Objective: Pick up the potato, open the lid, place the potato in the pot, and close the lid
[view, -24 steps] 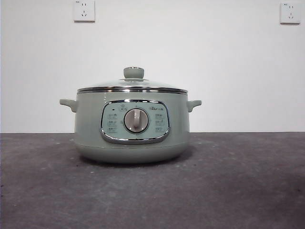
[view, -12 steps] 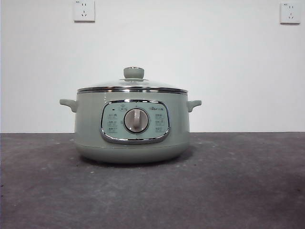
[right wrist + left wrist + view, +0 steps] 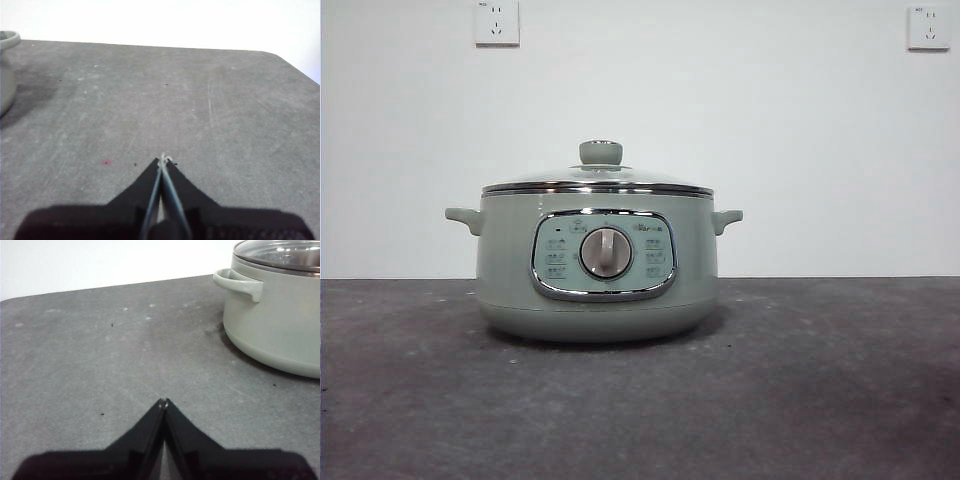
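Observation:
The sage-green pot stands on the dark table in the front view, its grey dial facing the camera. The glass lid with its green knob sits closed on it. The pot and lid also show in the left wrist view. A sliver of the pot shows in the right wrist view. The potato is out of view. My left gripper is shut and empty over bare table, away from the pot. My right gripper is shut and empty over bare table on the pot's other side.
The grey speckled table stretches around the pot. A white wall with two sockets stands behind it. The table's rounded far corner shows in the right wrist view.

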